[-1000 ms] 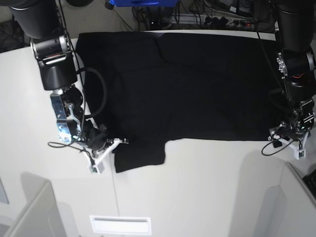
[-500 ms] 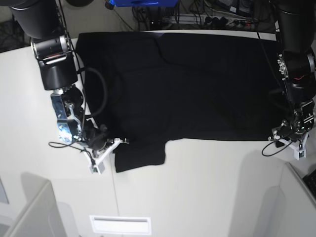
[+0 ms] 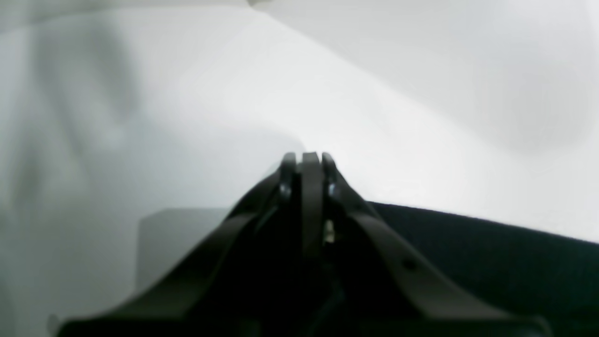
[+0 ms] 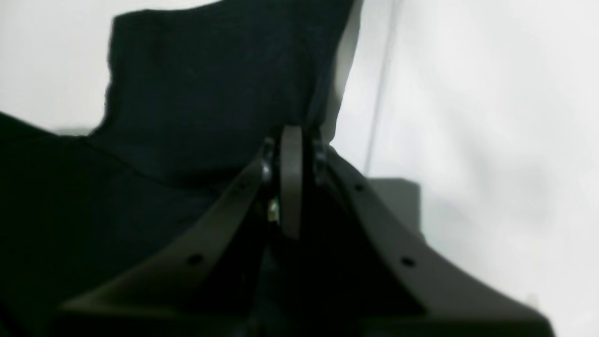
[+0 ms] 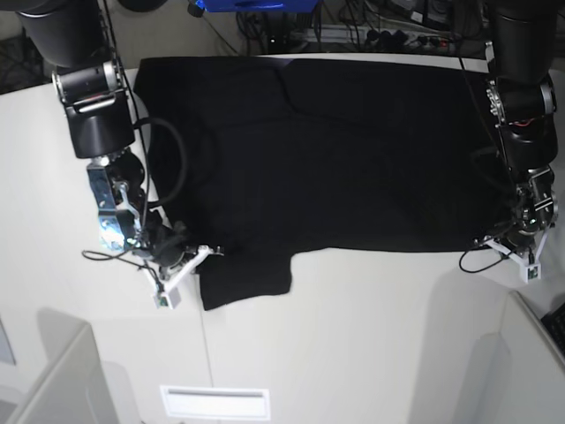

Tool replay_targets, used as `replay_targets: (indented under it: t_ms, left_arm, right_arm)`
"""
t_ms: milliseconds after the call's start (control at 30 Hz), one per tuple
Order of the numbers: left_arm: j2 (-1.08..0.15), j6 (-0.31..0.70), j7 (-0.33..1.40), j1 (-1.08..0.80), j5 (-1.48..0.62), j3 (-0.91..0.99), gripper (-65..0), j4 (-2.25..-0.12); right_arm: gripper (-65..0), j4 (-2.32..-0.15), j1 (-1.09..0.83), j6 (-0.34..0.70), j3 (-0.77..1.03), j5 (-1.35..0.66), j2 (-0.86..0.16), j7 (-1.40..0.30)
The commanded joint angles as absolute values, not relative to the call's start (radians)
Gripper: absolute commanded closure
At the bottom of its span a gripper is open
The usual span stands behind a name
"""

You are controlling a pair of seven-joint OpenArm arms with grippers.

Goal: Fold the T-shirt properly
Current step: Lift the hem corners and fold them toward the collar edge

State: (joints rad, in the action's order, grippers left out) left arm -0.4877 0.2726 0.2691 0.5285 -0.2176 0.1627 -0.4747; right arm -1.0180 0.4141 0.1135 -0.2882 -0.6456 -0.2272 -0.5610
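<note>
T-shirt: plain black, no print showing (upper side only). Table: white. Arms: black.

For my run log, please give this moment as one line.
T-shirt: spread flat, plain black side up | left gripper: shut at hem corner | right gripper: shut on sleeve edge | fold: not yet begun

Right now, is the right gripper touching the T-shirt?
Touching. In the right wrist view the right gripper is shut with its tips at the edge of the T-shirt, at the sleeve, the black cloth running into the closed tips.
</note>
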Motion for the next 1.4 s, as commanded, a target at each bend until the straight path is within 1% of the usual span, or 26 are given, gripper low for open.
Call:
replay_targets:
  t_ms: [0, 133, 300, 533, 667, 767, 867, 933, 1267, 1367]
  left_arm:
    - [-0.503, 0.275, 0.288, 0.526, -0.236, 0.163, 0.0, -0.507]
    - [-0.522, 0.275, 0.298, 0.438, -0.314, 0.163, 0.0, -0.628]
    - [-0.538, 0.275, 0.417, 0.375, -0.424, 0.163, 0.0, -0.783]
    - [-0.565, 0.275, 0.461, 0.311, -0.489, 0.166, 0.0, -0.926]
    - [-0.561, 0.275, 0.544, 0.286, -0.481, 0.277, 0.0, -1.012]
    - [-0.559, 0.277, 0.588, 0.259, -0.481, 0.334, 0.0, -1.116]
    - [-0.559, 0.277, 0.650, 0.249, -0.481, 0.346, 0.0, -1.196]
    - [-0.561, 0.277, 0.673, 0.248, -0.483, 0.348, 0.0, -1.214]
    - [-0.564, 0.277, 0.673, 0.160, -0.489, 0.351, 0.0, -1.290]
    - [-0.559, 0.277, 0.673, 0.122, -0.489, 0.412, 0.0, -1.325]
  right_arm:
    - [0.0, -1.032, 0.443, 0.114, -0.283, -0.645, -0.246, -0.527]
    - [0.0, -1.038, 0.430, 0.114, -0.283, -0.645, -0.283, -0.521]
    - [0.0, -1.050, 0.412, 0.114, -0.283, -0.647, -0.300, -0.524]
    - [0.0, -1.170, 0.361, 0.114, -0.282, -0.647, -0.328, -0.524]
    - [0.0, -1.181, 0.352, 0.114, -0.282, -0.648, -0.328, -0.539]
    - [0.0, -1.205, 0.341, 0.114, -0.278, -0.648, -0.328, -0.544]
    - [0.0, -1.234, 0.320, 0.114, -0.213, -0.648, -0.326, -0.562]
    - [0.0, -1.259, 0.309, 0.114, -0.179, -0.648, -0.325, -0.588]
    - [0.0, -1.425, 0.186, 0.114, -0.054, -0.648, -0.325, -0.674]
    - [0.0, -1.455, 0.148, 0.114, -0.035, -0.648, -0.325, -0.690]
